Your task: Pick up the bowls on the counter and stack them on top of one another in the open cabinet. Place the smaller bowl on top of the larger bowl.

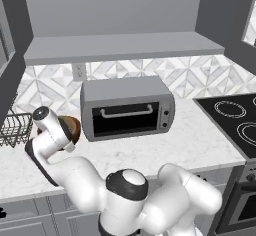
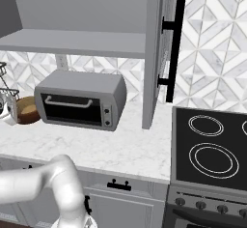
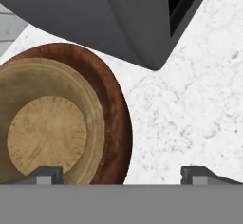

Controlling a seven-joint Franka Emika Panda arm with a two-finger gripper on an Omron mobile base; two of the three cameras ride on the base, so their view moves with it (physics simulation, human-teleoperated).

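In the hand view we see our two-finger gripper point(image 3: 121, 174) with its dark fingertips point(image 3: 46, 174) at the bottom edge, spread wide and holding nothing; one tip sits over the bowls at lower left, the other over bare worktop at lower right. Just above the left tip lies the smaller light tan wooden bowl point(image 3: 45, 130), shallow with a paler round floor, and it appears to rest inside the larger dark reddish-brown wooden bowl point(image 3: 116, 123), whose rim curves around it as a crescent on the right. Both stand on the white marble-look counter point(image 3: 190, 109), just beside the rounded corner of the silver toaster oven point(image 3: 104, 19) that fills the top of that frame. In the left base view the dark bowl point(image 1: 75, 128) peeks out behind the arm's wrist at mid left, between a black wire rack point(image 1: 12, 128) and the toaster oven. The open grey wall cabinet point(image 1: 125, 47) stretches across the upper part of that frame, its shelf floor bare. We judge the step in hand to be the approach for a later grasp, with nothing yet moved to the shelf. The next move calls for lowering so the open jaws straddle a bowl wall, closing, then lifting clear of the oven's top toward the shelf.
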